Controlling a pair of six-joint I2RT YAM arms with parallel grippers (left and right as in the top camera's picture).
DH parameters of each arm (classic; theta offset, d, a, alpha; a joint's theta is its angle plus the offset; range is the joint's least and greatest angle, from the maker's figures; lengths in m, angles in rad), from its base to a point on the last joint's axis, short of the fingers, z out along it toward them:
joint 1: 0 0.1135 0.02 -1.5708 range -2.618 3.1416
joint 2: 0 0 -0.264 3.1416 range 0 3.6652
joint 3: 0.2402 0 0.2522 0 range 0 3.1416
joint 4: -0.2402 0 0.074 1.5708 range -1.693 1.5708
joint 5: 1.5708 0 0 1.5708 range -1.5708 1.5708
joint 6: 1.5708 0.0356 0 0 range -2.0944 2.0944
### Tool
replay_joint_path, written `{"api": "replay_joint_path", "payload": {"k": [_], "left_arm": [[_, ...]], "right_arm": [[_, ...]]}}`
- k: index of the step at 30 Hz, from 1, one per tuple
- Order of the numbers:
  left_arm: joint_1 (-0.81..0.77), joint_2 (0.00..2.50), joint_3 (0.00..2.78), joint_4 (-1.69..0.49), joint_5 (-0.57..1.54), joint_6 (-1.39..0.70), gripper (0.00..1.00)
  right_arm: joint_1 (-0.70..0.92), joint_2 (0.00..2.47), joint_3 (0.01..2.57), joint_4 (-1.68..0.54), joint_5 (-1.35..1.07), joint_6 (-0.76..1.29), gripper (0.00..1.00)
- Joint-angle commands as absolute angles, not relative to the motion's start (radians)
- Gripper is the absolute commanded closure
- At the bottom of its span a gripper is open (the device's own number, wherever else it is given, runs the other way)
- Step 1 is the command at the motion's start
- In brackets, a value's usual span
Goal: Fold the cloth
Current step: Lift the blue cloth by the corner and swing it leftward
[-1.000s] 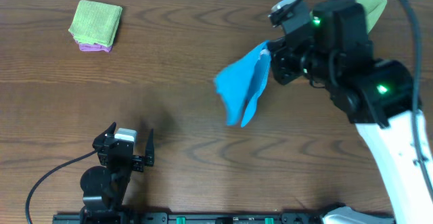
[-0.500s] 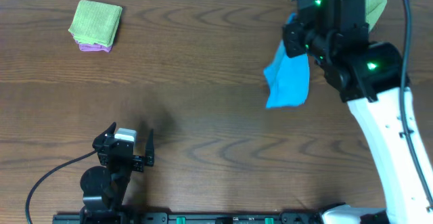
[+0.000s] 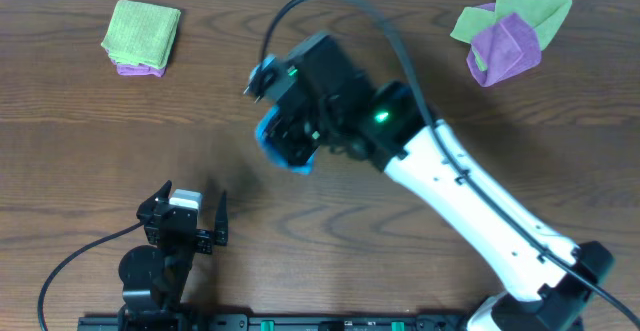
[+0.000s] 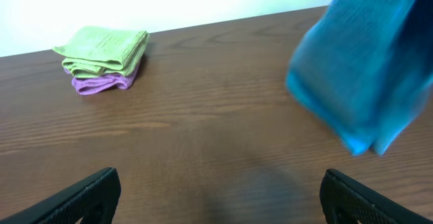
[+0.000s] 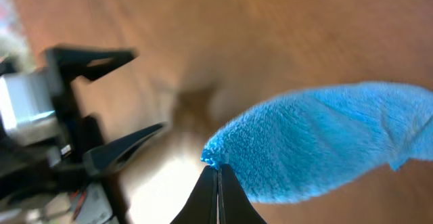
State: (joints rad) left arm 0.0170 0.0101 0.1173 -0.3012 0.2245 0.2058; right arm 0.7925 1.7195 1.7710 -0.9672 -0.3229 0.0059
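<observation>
The sky-blue cloth (image 3: 283, 151) hangs bunched under my right arm near the table's middle, mostly hidden by the wrist in the overhead view. In the right wrist view my right gripper (image 5: 217, 170) is shut on an edge of the cloth (image 5: 318, 146), which hangs in the air above the wood. In the left wrist view the cloth (image 4: 365, 68) hangs blurred at the right. My left gripper (image 3: 190, 211) is open and empty at the front left; its fingertips (image 4: 216, 197) frame bare wood. A small white tag shows on the lime-green cloth at the back right.
A folded lime-green cloth on a purple one (image 3: 141, 36) lies at the back left, also in the left wrist view (image 4: 101, 58). A loose purple and lime-green pile (image 3: 510, 31) lies at the back right. The table (image 3: 400, 261) is dark wood.
My right arm has swung from the back right to the table's middle, carrying the blue cloth leftward. The back-right pile is now uncovered. The left arm has not moved.
</observation>
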Motion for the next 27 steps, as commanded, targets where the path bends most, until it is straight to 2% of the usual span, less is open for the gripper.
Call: {"api": "replay_joint_path", "payload": {"k": [1, 7, 15, 20, 27], "left_arm": [[0.020, 0.004, 0.094, -0.307, 0.214, 0.198, 0.05], [0.020, 0.004, 0.094, -0.307, 0.214, 0.198, 0.05], [0.020, 0.004, 0.094, -0.307, 0.214, 0.198, 0.05], [0.020, 0.004, 0.094, -0.307, 0.214, 0.198, 0.05], [0.020, 0.004, 0.094, -0.307, 0.213, 0.198, 0.05]], "right_arm": [[0.799, 1.705, 1.779, -0.973, -0.310, -0.020, 0.99], [0.714, 1.707, 1.779, -0.947, -0.236, -0.020, 0.99], [0.544, 1.720, 1.779, -0.741, 0.057, -0.020, 0.99], [0.402, 1.781, 1.779, -0.623, 0.028, -0.015, 0.99], [0.315, 1.921, 1.779, -0.397, 0.068, -0.016, 0.99]]}}
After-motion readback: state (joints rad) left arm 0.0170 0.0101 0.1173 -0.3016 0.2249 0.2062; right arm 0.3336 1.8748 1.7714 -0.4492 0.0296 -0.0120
